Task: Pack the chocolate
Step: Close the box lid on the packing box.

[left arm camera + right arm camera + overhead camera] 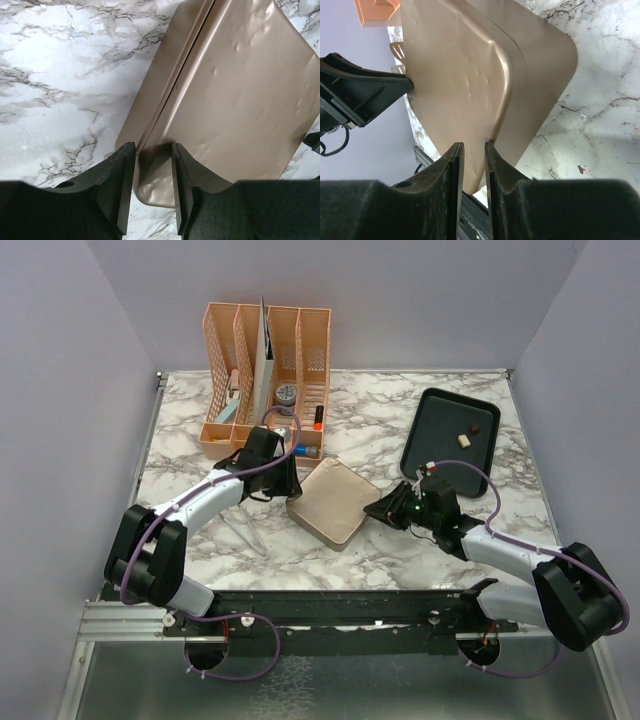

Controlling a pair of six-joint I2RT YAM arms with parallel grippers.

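Back left on the marble table (190, 440): peach desk organizer (222, 360) with upright slots, small odds and ends inside, too small to name.

Just in front of it: left gripper (284, 480), reaching right to the left corner of the gold tin (328, 502). In the left wrist view: left gripper (152, 150) with black fingers (120, 175) set either side of the gold tin (235, 90) corner, closing on it, the rim seam running up from between them.

Centre: gold tin square, lid on, turned diamond-wise to the table edge, sitting between the two grippers. Cannot tell whether flat on the marble or slightly lifted. Inside not visible.

Right of the tin: right gripper (384, 508), reaching left to the tin's right corner. In the right wrist view: right gripper (474, 147) with fingers (451, 170) close together, nipping the thin edge of the gold tin (465, 75) at that corner; left gripper's black body visible at the far side of the tin.

Back right: black tray (432, 455), well apart from the tin, behind the right arm. On it, two chocolate pieces lying near each other but not touching: a dark brown chocolate (476, 427) and a cream-white chocolate (463, 439) just in front of it. No other chocolate in view.
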